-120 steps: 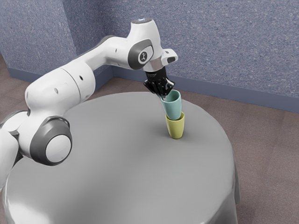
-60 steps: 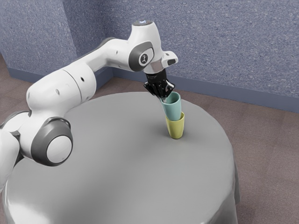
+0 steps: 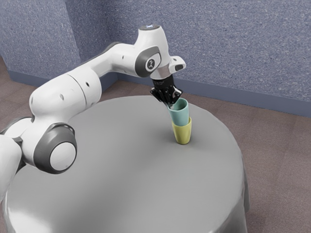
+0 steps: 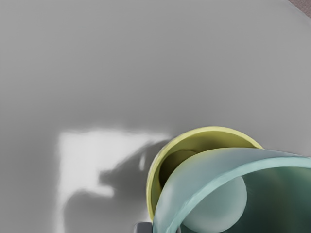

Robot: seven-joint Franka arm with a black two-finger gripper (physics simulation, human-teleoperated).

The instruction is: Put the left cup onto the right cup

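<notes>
Lowered a touch since a second ago: tapered teal plastic cup (image 3: 180,112) sits deeper in the yellow plastic cup (image 3: 182,133), slightly tilted, with a gap showing inside the yellow rim on one side. Black two-finger gripper (image 3: 169,100) is at the teal rim's arm-side edge; it grips the cup. The stack stands toward the far edge of the round grey table (image 3: 121,184), with broad bare surface on the near side.

Pretty simple pose: the white arm (image 3: 82,92) reaches in from the exterior view's left, sloping up to the wrist (image 3: 150,59), with the black gripper (image 3: 169,98) angled down and rightward.
</notes>
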